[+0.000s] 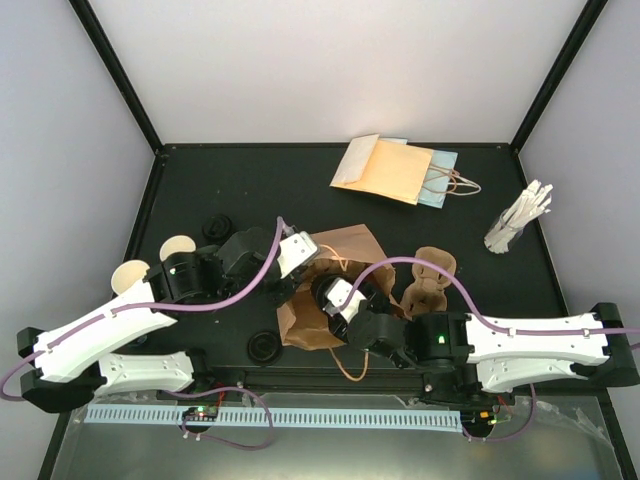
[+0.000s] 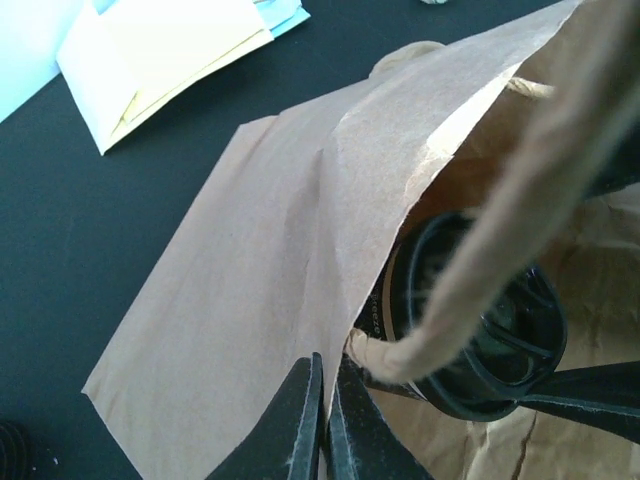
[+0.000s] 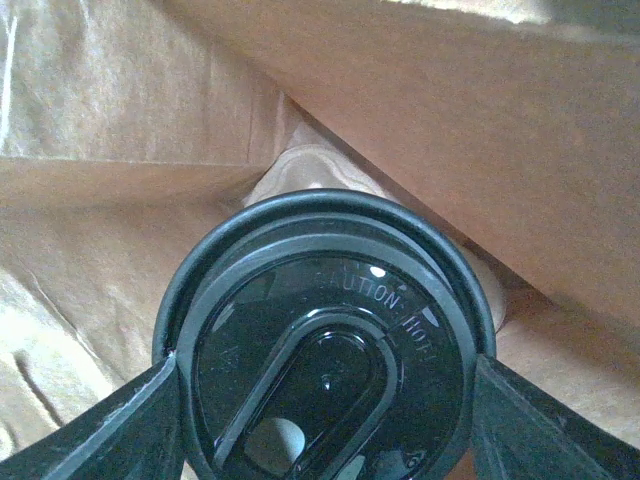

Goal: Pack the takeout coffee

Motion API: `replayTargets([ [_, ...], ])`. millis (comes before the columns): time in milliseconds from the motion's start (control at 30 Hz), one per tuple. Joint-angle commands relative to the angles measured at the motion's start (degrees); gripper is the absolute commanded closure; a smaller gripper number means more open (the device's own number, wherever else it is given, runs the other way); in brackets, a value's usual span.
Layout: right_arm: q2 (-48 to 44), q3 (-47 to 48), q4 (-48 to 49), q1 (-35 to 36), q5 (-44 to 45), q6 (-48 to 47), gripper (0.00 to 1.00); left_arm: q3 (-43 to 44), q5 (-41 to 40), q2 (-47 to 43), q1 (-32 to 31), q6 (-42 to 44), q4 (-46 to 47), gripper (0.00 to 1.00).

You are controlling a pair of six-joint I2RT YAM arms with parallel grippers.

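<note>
Cup (image 3: pixel 325 340), glossy-lidded, clasped by right hand (image 3: pixel 330 425) in creased paper bag (image 2: pixel 230 300); left hand (image 2: pixel 325 405) pinches bag.

1. The lidded cup (image 3: pixel 330 300) sits inside the brown paper bag (image 1: pixel 350 245). Its glossy black lid, with raised "CAUTION HOT" lettering, is turned toward the bag's opening. The right gripper (image 3: pixel 330 420) clasps the lid's rim from both sides. The cup's body is almost wholly hidden behind the lid.
2. The first open cup (image 1: pixel 180 246) stands upright left of the bag, well apart from it. It is cream-white, its round rim up, with no lid on it.
3. The second open cup (image 1: pixel 130 274) looks the same and stands farther left of the bag, near the first.
</note>
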Motion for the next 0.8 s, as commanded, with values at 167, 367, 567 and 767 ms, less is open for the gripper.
replayTargets([
  [167,0.9,-2.5,3.4,1.0,5.7,2.6,0.58,1.3,-2.1,-1.8,-0.5,-0.2,3.6,0.98],
  [367,2.3,-5.1,9.9,1.0,4.7,-3.1,0.52,0.5,-0.4,-2.2,-0.8,0.6,4.5,0.98],
  [567,6.5,-6.6,13.6,1.4,2.1,-12.0,0.50,-0.2,1.0,-2.3,-1.9,1.0,4.6,0.98],
  [767,8.3,-9.3,18.7,4.3,4.3,-19.9,0.50,-0.4,1.0,-3.2,-2.6,1.2,4.4,0.98],
])
